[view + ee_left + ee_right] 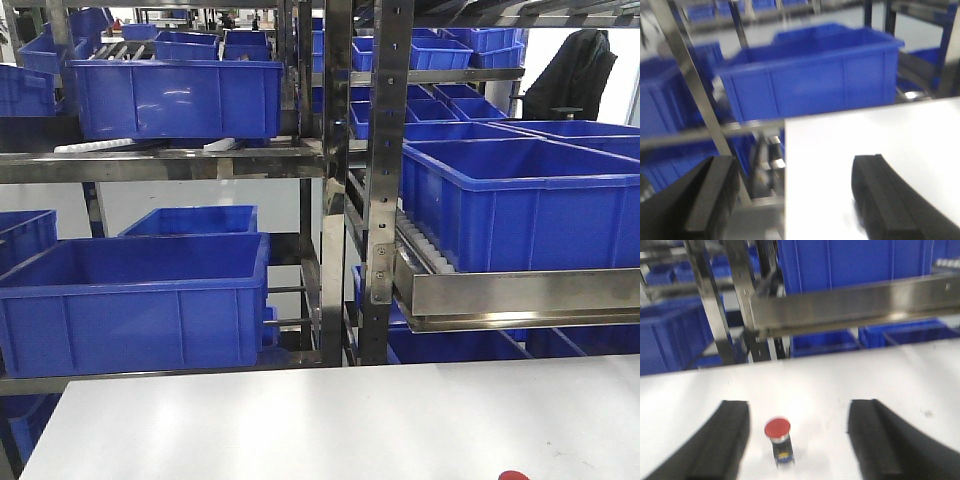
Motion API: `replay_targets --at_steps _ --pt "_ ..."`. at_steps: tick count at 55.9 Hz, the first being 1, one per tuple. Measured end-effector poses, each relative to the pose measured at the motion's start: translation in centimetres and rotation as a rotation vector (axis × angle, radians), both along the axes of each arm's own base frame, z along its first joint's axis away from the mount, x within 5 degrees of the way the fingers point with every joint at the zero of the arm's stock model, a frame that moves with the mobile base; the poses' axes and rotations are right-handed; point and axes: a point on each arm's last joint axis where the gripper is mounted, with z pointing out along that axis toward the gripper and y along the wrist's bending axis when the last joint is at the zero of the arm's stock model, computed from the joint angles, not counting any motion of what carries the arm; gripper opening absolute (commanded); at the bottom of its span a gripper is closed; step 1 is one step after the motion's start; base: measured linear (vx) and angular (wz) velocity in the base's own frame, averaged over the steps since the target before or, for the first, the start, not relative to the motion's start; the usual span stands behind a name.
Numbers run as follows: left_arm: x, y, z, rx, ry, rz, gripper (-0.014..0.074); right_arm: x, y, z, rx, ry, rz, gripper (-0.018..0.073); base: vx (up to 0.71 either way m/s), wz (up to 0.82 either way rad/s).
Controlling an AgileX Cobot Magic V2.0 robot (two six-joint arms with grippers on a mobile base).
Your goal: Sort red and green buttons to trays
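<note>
In the right wrist view a red button (778, 439) with a red cap on a small dark body lies on the white table, between the fingers of my right gripper (800, 432), nearer the left finger and touching neither. That gripper is open. A sliver of red (513, 476) shows at the bottom edge of the front view. My left gripper (792, 192) is open and holds nothing; it hangs over the table's left edge. The green button and the trays are out of view.
The white table (330, 420) fills the foreground. Behind it stand steel racks (340, 180) loaded with deep blue crates (135, 300) and a steel roller shelf (500, 290) on the right. The table's left edge (785, 175) drops off beside my left gripper.
</note>
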Motion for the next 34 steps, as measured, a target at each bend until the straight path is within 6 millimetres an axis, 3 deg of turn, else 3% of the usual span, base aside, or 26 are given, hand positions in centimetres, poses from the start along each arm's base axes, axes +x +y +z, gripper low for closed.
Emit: replay_targets --at_steps 14,34 --pt "4.2 -1.5 -3.6 -0.105 0.288 -0.1 0.0565 2.7 0.0 -1.9 0.0 0.138 -0.003 0.062 0.0 0.0" --pt "9.3 -3.7 -8.2 -0.103 0.362 -0.161 0.0565 4.3 -0.1 -3.4 -0.001 0.216 -0.005 0.0601 0.0 0.0"
